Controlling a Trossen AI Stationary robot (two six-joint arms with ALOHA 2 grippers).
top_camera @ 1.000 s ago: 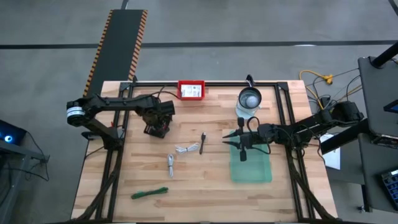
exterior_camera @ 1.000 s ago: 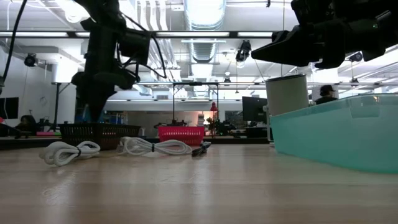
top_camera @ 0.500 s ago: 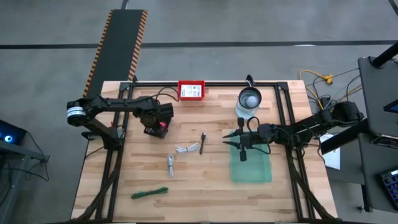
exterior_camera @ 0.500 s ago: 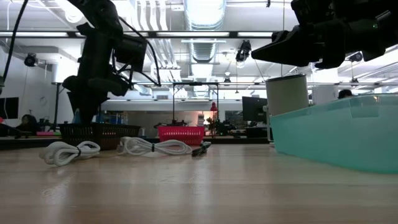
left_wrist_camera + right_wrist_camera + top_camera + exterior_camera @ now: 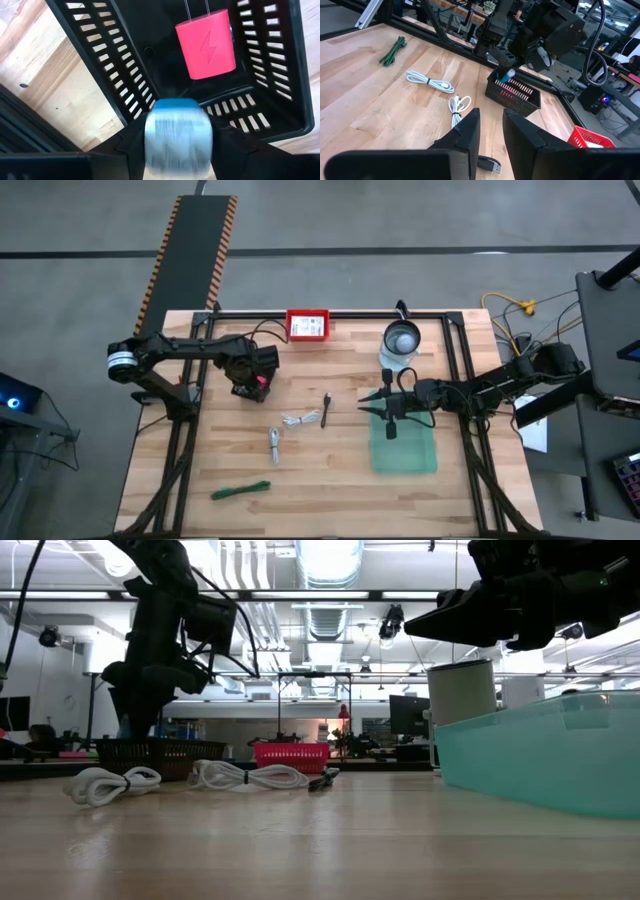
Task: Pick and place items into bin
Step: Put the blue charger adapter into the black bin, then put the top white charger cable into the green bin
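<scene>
My left gripper points straight down over a black slatted basket at the table's far left. It is opening around a small blue-and-white block, which looks blurred in the left wrist view. A pink charger lies on the basket's floor. Two white coiled cables, a thin black stick and a green tie lie loose on the wood. My right gripper stays level over the teal bin, its fingers a narrow gap apart with nothing between them. My left gripper is releasing the blue-and-white block from between its two fingers. The fingers come from above and point down. The block hangs clear, just above the basket's open top.
An open mug with a dark rim stands just beyond the teal bin. A red basket with white cards sits at the far edge. Black frame rails run along the table's sides. Bare wood lies between the cables and the near edge.
</scene>
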